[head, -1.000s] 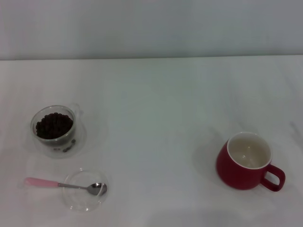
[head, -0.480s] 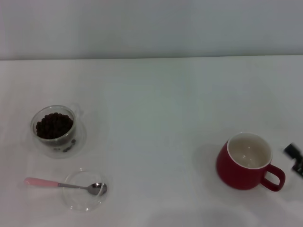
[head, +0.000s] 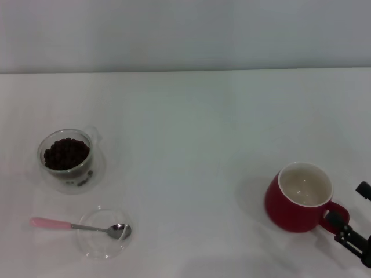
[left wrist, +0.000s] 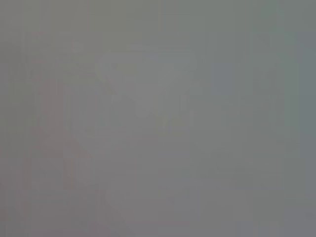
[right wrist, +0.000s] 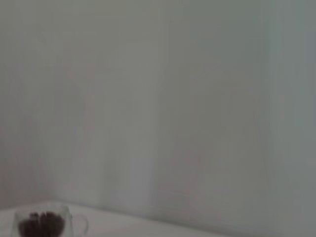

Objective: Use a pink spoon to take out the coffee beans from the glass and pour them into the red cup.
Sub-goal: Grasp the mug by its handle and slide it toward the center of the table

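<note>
The glass (head: 68,159) stands at the left of the white table, filled with coffee beans (head: 66,153). It also shows far off in the right wrist view (right wrist: 44,224). The pink spoon (head: 52,223) lies in front of the glass, its pink handle pointing left and its metal bowl resting in a shallow clear dish (head: 88,246). The red cup (head: 301,200) stands at the right, empty, with its handle to the right. My right gripper (head: 349,207) is at the lower right edge, open, right beside the cup's handle. My left gripper is out of view.
The white table (head: 191,127) ends at a pale wall behind. The left wrist view shows only a blank grey surface.
My right gripper has come into the head view from the right edge and moved down and in beside the red cup's handle. The cup, glass and spoon have not moved.
</note>
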